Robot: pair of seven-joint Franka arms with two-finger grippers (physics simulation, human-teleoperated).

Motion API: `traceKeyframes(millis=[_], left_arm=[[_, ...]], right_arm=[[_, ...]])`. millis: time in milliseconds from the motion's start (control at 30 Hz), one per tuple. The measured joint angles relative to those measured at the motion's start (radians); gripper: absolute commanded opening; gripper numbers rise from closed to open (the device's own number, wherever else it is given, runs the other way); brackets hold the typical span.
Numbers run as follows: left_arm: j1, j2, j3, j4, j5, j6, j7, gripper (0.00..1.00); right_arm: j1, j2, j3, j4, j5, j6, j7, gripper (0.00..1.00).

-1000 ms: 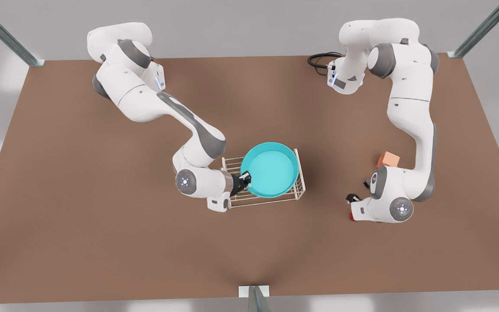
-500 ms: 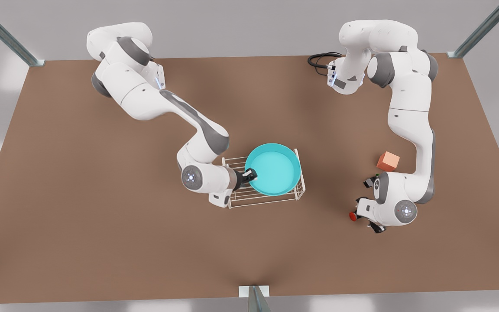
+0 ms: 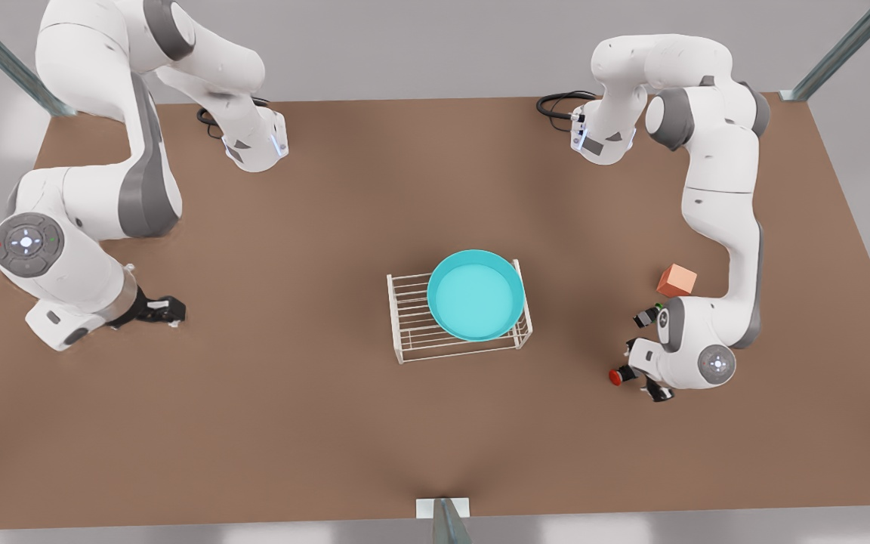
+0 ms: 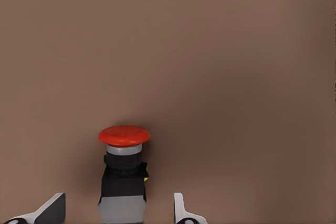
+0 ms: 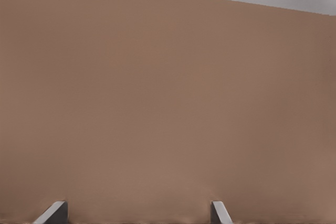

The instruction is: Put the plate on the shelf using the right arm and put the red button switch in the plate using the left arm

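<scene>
1. Front view: the plate (image 3: 475,295) resting on the shelf (image 3: 412,317), toward the shelf's right end in this view, free of any end effector. First half of the task judged done. The right end effector (image 3: 165,310) parked well apart, far out at the front view's left above the bench (image 3: 329,423), fingers spread and holding nothing; that arm waiting. The left end effector (image 3: 643,374) low at the front view's right, right beside the red button switch (image 3: 616,376), which lies on the bench well apart from the plate. A green button switch (image 3: 648,315) and an orange cube (image 3: 677,280) just beyond, neither part of the task.

2. Left wrist view: the red button switch (image 4: 124,174) between the two fingertips (image 4: 184,211) of the left end effector (image 4: 113,213), a clear gap on each side, so spread and not yet pinching. Grasp judged about to begin.

3. Right wrist view: bare bench (image 5: 168,103) under the right end effector (image 5: 137,212), its fingertips (image 5: 52,212) wide apart with nothing between.

4. Left to do, by judgement: closing on the switch, lifting it, carrying it across to the shelf and setting it inside the plate.
</scene>
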Motion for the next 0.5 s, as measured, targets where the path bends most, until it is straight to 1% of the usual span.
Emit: traceKeyframes(millis=[33,67,133,233,267,300,333,400,467,500], left_arm=[[-0.001,0.003,0.000,0.000,-0.006,0.005,0.004,1.00],[-0.002,0.007,0.000,0.000,-0.010,0.011,0.008,1.00],[-0.003,0.014,0.001,0.000,-0.015,0.020,0.016,1.00],[-0.002,0.018,0.001,0.001,-0.018,0.029,0.026,0.59],[-0.002,0.019,0.001,0.001,-0.019,0.031,0.028,0.52],[-0.002,0.019,0.001,0.001,-0.019,0.033,0.031,0.50],[-0.002,0.019,0.001,0.001,-0.019,0.035,0.032,0.46],[-0.002,0.019,0.001,0.001,-0.019,0.039,0.033,0.44],[-0.001,0.018,0.001,0.001,-0.018,0.043,0.032,0.39],[-0.001,0.016,0.001,0.001,-0.017,0.045,0.031,0.39]], right_arm=[[0.009,-0.075,-0.036,-0.052,0.027,-0.021,-0.011,1.00],[0.011,-0.121,-0.055,-0.084,0.049,-0.038,-0.022,1.00],[0.005,-0.157,-0.069,-0.119,0.081,-0.063,-0.040,1.00],[-0.004,-0.176,-0.075,-0.143,0.104,-0.088,-0.064,1.00],[-0.003,-0.176,-0.077,-0.146,0.108,-0.094,-0.071,1.00],[-0.001,-0.174,-0.079,-0.147,0.112,-0.099,-0.079,1.00],[0.000,-0.173,-0.081,-0.148,0.115,-0.103,-0.085,1.00],[-0.001,-0.173,-0.082,-0.148,0.119,-0.110,-0.098,1.00],[0.001,-0.172,-0.086,-0.148,0.122,-0.114,-0.110,1.00],[0.001,-0.172,-0.088,-0.148,0.123,-0.116,-0.115,1.00]])
